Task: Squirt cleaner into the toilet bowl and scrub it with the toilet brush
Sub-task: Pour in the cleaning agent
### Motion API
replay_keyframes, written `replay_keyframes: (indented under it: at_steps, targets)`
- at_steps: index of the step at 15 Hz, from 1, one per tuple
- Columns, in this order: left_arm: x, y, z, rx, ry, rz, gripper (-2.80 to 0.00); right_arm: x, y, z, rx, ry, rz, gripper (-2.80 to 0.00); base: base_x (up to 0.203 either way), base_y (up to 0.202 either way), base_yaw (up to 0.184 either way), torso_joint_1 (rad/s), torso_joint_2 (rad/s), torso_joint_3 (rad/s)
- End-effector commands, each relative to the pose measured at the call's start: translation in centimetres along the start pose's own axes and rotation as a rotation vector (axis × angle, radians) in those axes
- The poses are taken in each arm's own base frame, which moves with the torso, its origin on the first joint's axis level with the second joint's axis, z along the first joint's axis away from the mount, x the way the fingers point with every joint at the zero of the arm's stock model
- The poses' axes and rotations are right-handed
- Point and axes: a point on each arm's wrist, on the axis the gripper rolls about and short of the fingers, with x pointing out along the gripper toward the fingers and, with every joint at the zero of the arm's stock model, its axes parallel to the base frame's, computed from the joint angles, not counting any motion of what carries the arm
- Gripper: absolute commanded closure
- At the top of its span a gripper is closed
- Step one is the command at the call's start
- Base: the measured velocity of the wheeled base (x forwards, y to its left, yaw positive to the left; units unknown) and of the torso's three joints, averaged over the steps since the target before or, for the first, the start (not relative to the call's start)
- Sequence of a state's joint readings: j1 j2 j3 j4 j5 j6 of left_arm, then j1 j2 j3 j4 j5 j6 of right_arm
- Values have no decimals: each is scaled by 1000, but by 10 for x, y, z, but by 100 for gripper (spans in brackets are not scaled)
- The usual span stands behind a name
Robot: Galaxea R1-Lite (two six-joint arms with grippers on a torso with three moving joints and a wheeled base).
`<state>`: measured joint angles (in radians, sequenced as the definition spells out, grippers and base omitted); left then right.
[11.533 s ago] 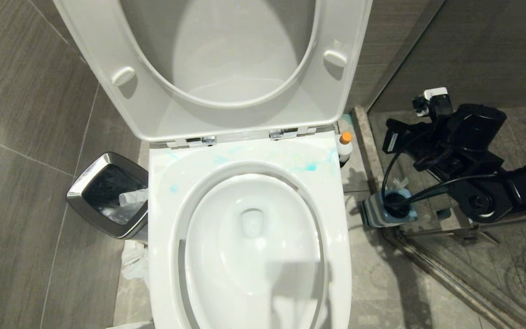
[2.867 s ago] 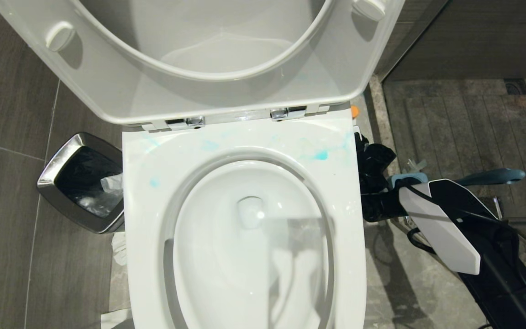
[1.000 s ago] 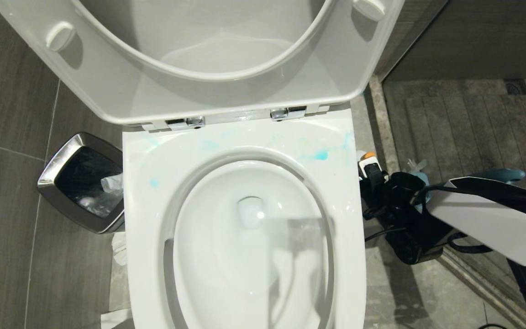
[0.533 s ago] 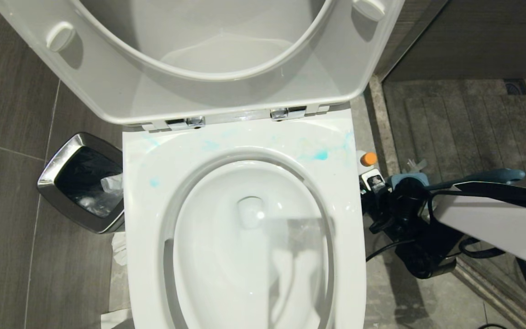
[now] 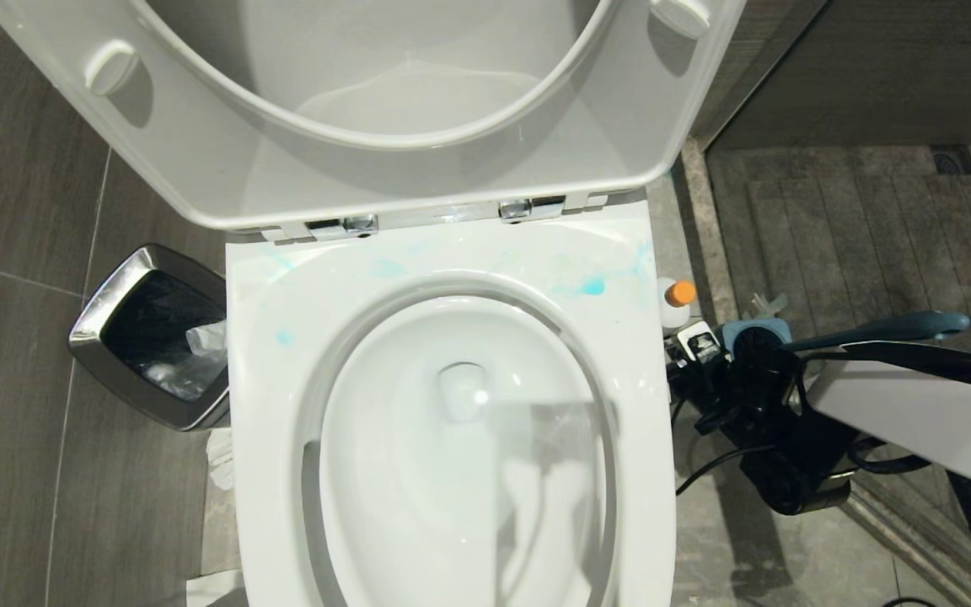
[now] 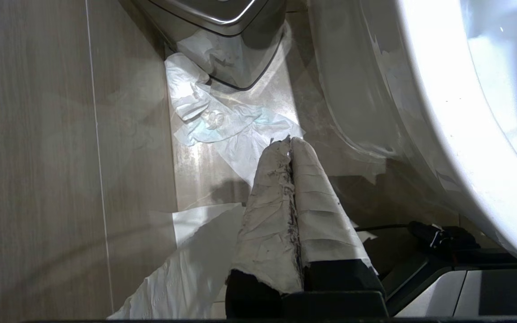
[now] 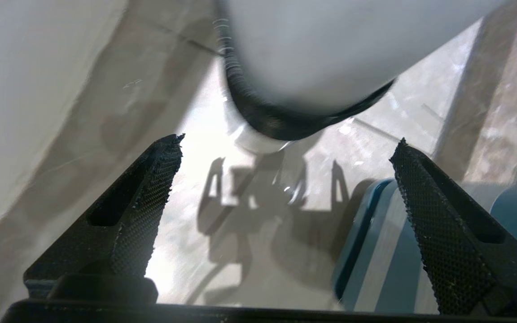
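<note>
Since a second ago the right gripper [image 7: 285, 179] has let go of the cleaner [image 5: 675, 305] and drawn back from it; its black ridged fingers [image 7: 153, 202] now stand wide apart, holding nothing. That small white bottle with its orange cap stands upright on the floor just beside the toilet's right flank, with the gripper close in front of it. Next to it sits the blue-grey holder [image 5: 751, 330], the toilet brush [image 5: 882, 327] handle slanting out of it. Turquoise smears mark the rim behind the toilet bowl [image 5: 460, 438]. Down low on the other side, the left gripper [image 6: 291, 148] hangs pressed shut and empty above crumpled tissue [image 6: 222, 125] near the steel-rimmed waste bin [image 5: 152, 337].
</note>
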<state>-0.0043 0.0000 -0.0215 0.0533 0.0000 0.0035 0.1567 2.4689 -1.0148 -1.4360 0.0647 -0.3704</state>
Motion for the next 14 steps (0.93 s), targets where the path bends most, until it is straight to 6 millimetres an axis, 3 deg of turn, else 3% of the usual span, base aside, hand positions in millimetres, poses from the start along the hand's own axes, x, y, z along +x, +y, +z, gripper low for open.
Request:
replay_keyframes:
  at_steps: [1,9,14]
  targets:
    - [0,0,0,0,2,0,0,10,-2,-7,-6,-19,-13,-280,0,0,0,0,0,0]
    - [0,0,0,0,2,0,0,40,-8,2,-67,-146,-39,-280,0,0,0,0,0,0]
    - [0,0,0,0,2,0,0,45,-8,16,-78,-198,-47,-280,0,0,0,0,0,0]
